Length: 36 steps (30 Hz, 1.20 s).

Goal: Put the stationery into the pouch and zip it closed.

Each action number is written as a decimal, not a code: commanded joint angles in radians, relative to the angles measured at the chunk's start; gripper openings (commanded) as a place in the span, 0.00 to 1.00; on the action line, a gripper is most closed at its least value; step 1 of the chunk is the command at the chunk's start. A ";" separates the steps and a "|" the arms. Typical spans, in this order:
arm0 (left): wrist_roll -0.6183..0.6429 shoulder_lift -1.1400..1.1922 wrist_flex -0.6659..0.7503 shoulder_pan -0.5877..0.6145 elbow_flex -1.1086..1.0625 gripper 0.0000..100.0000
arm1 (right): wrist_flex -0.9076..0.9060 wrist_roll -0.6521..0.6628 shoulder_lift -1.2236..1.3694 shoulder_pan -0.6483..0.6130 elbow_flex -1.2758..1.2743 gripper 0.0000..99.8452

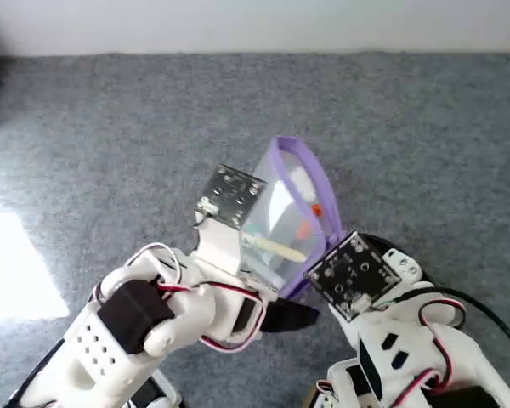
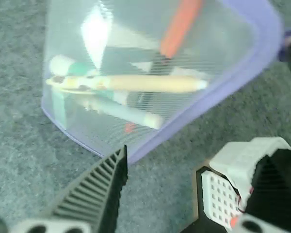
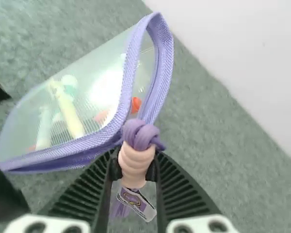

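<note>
A clear pouch (image 1: 280, 212) with purple trim stands tilted on the grey mat between the two arms. Inside it lie a cream pen (image 2: 136, 83), a white and green marker (image 2: 121, 111) and an orange pen (image 2: 179, 26). My right gripper (image 3: 134, 167) is shut on the zip pull (image 3: 136, 160), a pale bead under a purple cord knot partway along the pouch's right side. The purple zip band (image 3: 157, 58) runs up from there. My left gripper (image 2: 194, 165) is open just short of the pouch's lower edge (image 2: 150, 145), with nothing between its fingers.
Grey carpet-like mat (image 1: 110, 127) covers the table, with free room to the left, right and behind the pouch. A white wall (image 3: 242, 53) rises at the far edge. The right arm's body (image 1: 408, 340) sits close beside the left arm (image 1: 136, 323).
</note>
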<state>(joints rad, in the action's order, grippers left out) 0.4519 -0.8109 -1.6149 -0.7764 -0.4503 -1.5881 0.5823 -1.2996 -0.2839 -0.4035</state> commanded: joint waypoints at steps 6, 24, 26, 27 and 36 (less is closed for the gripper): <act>0.094 -0.015 0.104 -0.008 0.016 0.39 | 0.054 -0.084 -0.007 -0.143 0.011 0.01; -0.057 -0.089 -0.091 0.437 0.031 0.39 | 0.136 -0.184 0.091 -0.159 0.009 0.01; -0.106 -0.138 -0.087 0.483 0.028 0.39 | 0.136 -0.183 0.099 -0.159 0.009 0.01; -0.126 -0.163 -0.087 0.505 0.027 0.39 | 0.136 -0.183 0.101 -0.159 0.009 0.01; -0.250 -0.358 -0.101 0.539 0.021 0.39 | 0.166 -0.184 0.104 -0.300 0.005 0.01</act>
<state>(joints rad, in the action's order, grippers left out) 0.2263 -1.1224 -1.7085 -0.2194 -0.4503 -1.4622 0.4104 -1.2167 -0.5447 -0.4020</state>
